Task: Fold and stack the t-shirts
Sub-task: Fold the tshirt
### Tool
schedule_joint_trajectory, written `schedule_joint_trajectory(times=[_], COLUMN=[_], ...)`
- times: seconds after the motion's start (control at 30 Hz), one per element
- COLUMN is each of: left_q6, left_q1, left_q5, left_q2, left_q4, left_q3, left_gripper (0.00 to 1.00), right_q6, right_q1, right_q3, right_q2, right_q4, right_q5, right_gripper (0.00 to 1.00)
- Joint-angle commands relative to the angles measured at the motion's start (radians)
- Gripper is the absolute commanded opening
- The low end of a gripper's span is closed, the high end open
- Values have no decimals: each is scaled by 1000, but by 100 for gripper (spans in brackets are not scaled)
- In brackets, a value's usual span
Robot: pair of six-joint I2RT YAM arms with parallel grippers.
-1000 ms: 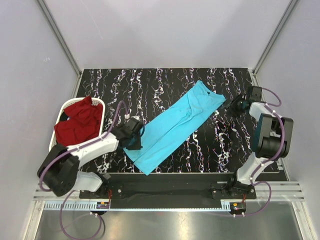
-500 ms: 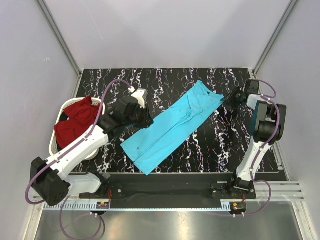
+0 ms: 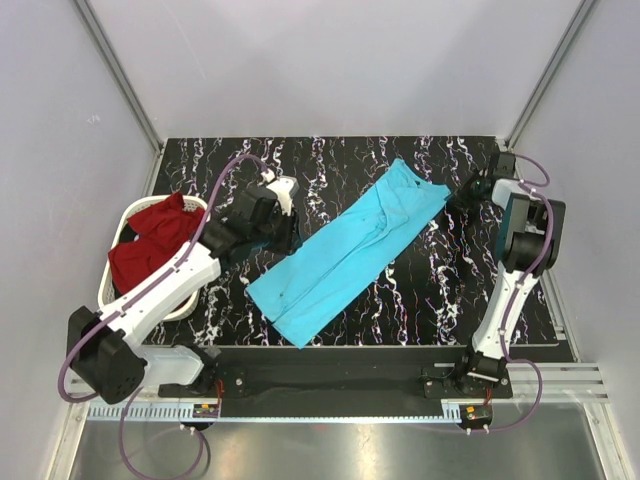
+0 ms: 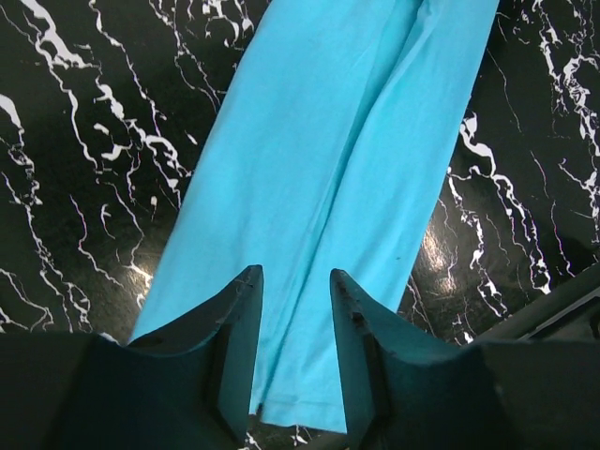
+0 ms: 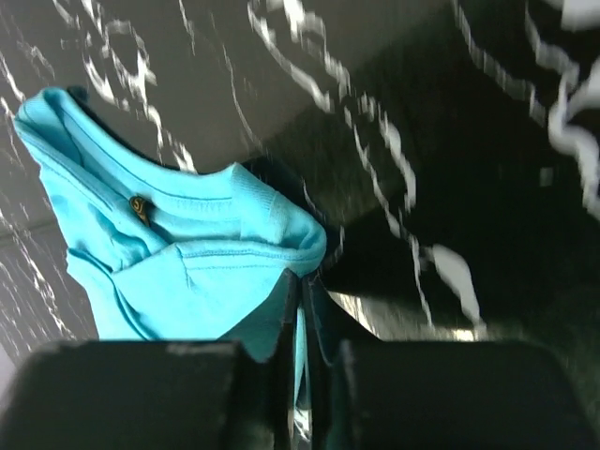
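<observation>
The turquoise t-shirt [image 3: 350,255], folded into a long strip, lies diagonally across the black marbled counter [image 3: 430,290], with its collar end at the far right. The right end effector [image 5: 302,281] pinches cloth at that collar end. The left end effector [image 4: 294,277] hovers with its fingers spread over the strip's near-left part, holding nothing. The dark red t-shirt [image 3: 150,245] sits bunched in the white basket [image 3: 197,203] at the left.

a bright turquoise-blue cloth t-shirt [image 3: 345,255], folded into a long narrow strip, lies diagonally across the black white-veined marble tabletop [image 3: 420,300]. the left gripper [image 3: 288,238] hangs just beside the strip's upper long edge, toward its near end. the right gripper [image 3: 462,196] meets the far right corner. a dark red cloth t-shirt [image 3: 150,245] sits crumpled in the white plastic laundry basket [image 3: 198,203] at left.
</observation>
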Motion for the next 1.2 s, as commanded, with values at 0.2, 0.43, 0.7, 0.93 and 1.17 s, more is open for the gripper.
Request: schedule_joint_trajectory(times=[0.2, 0.43, 0.7, 0.93, 1.17], left_q6=[37, 86, 86, 67, 43], left_q1=[88, 145, 143, 142, 143], left_q5=[108, 247, 253, 124, 135], left_q2=[104, 208, 360, 437, 480], left_q4=[15, 3, -28, -59, -45], left_q3=[48, -8, -18, -44, -65], left_gripper=[43, 45, 43, 44, 37], right_q6=[-60, -62, -16, 63, 86], right_q1=[-9, -20, -17, -15, 2], right_q3=[472, 850, 441, 168, -19], right_q2=[235, 430, 98, -150, -314], right_q4=[-157, -344, -221, -127, -105], right_q5=[14, -76, -115, -159, -208], right_gripper=[0, 28, 51, 64, 66])
